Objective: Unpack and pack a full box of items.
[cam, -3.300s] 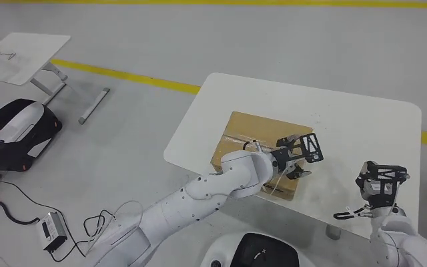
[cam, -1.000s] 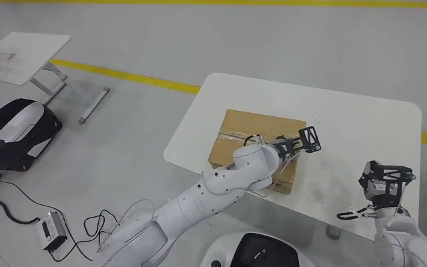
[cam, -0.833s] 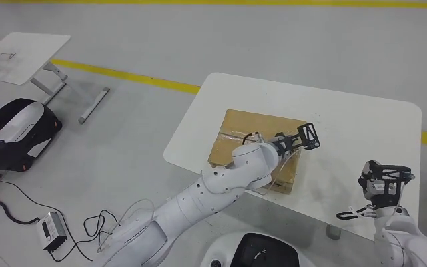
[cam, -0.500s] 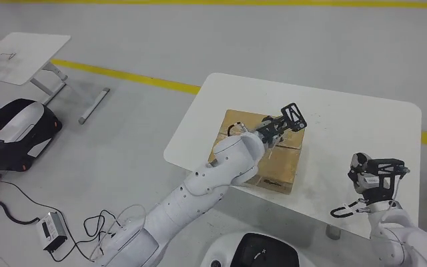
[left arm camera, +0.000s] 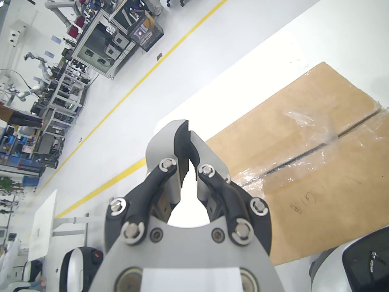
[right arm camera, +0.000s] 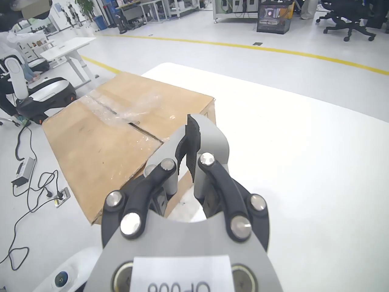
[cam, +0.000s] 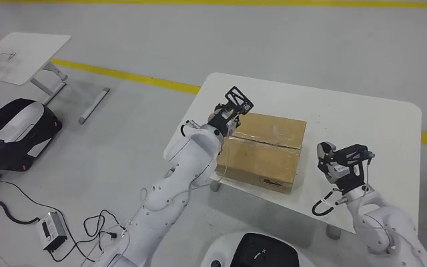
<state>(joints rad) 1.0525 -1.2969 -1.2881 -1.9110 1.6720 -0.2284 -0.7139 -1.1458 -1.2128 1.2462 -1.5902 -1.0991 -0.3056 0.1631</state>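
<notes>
Now: the white table [cam: 360, 113] carries the cardboard box [cam: 263, 160] toward its 7 o'clock side, flaps shut under a taped seam [cam: 267, 140], so unpacking is not yet begun. In the top view, box long axis and seam run 9-to-3. Left gripper [left arm camera: 183, 130], fingers pressed together and empty, hangs at the box's 10 o'clock corner. Right gripper [right arm camera: 191, 129], likewise closed and empty, sits off its 3 o'clock end. Judgement: left is nearer the seam.

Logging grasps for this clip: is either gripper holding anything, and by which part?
Nothing is held. The left gripper and the right gripper are both shut with nothing between their fingers; the taped box lies on the table.
</notes>
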